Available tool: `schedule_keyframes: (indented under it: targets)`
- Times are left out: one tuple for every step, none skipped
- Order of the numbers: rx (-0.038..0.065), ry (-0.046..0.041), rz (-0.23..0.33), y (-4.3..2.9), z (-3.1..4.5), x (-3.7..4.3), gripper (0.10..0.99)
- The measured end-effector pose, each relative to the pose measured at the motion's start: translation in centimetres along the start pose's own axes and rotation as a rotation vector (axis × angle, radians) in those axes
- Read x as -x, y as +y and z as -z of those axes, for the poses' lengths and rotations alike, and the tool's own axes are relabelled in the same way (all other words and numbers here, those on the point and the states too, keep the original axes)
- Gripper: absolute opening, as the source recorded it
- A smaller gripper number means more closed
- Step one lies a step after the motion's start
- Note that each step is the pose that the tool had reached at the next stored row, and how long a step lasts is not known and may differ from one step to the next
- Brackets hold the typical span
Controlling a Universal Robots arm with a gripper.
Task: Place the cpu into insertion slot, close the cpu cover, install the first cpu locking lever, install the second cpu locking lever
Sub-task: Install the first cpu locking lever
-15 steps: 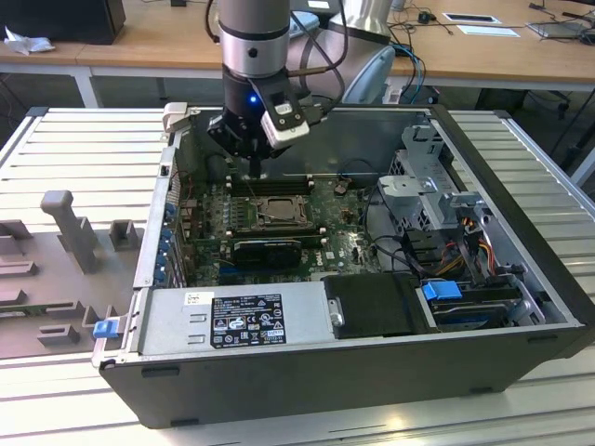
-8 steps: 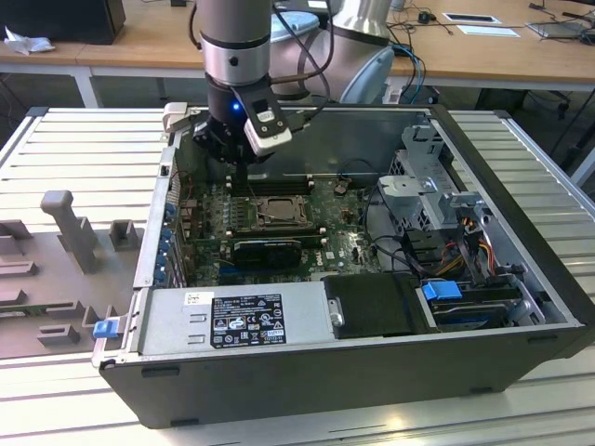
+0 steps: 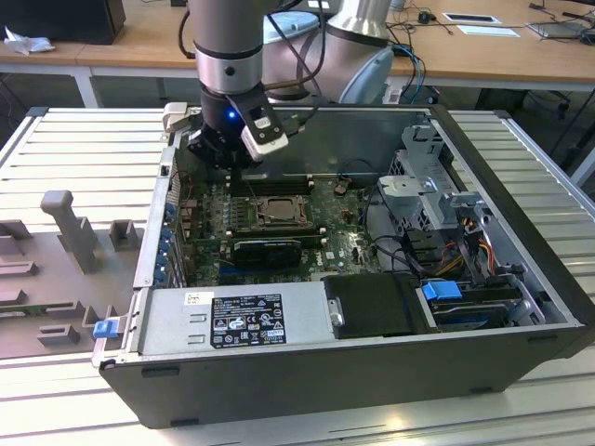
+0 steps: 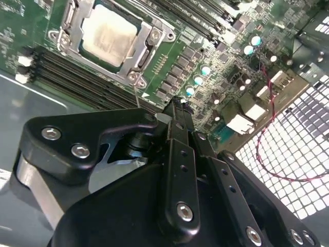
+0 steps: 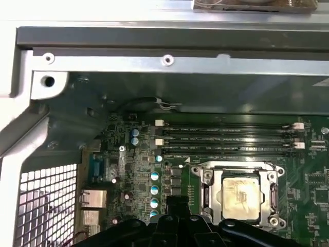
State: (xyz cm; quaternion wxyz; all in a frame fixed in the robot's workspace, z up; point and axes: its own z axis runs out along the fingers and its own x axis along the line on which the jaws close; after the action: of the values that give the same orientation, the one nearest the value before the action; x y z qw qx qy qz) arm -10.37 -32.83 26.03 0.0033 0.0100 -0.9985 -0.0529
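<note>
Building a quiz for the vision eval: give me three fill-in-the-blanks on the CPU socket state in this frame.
1. The cpu sits ____ the insertion slot.
2. The cpu cover is ____ over the cpu, which shows through its window.
3. The gripper hangs above a ____ circuit board.
Missing words: in; closed; green.
</note>
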Motion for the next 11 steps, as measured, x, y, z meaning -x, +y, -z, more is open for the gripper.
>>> schedule_keyframes:
  targets:
    - [0.000,0.0005,0.004,0.15,-0.13,-0.24,0.106]
    - [0.000,0.0009,0.008,0.46,-0.31,-0.45,0.106]
    - [0.000,0.0012,0.011,0.64,-0.39,-0.52,0.106]
    - [0.000,0.0013,0.013,0.82,-0.44,-0.58,0.106]
    - [0.000,0.0017,0.015,1.16,-0.51,-0.64,0.106]
    - [0.000,0.0019,0.017,1.44,-0.55,-0.64,0.106]
    - [0.000,0.0020,0.019,1.74,-0.59,-0.64,0.106]
    - [0.000,0.0022,0.021,2.08,-0.62,-0.63,0.106]
    - [0.000,0.0024,0.023,2.31,-0.64,-0.62,0.106]
    - [0.000,0.0027,0.026,2.61,-0.68,-0.62,0.106]
    - [0.000,0.0029,0.028,2.73,-0.70,-0.59,0.106]
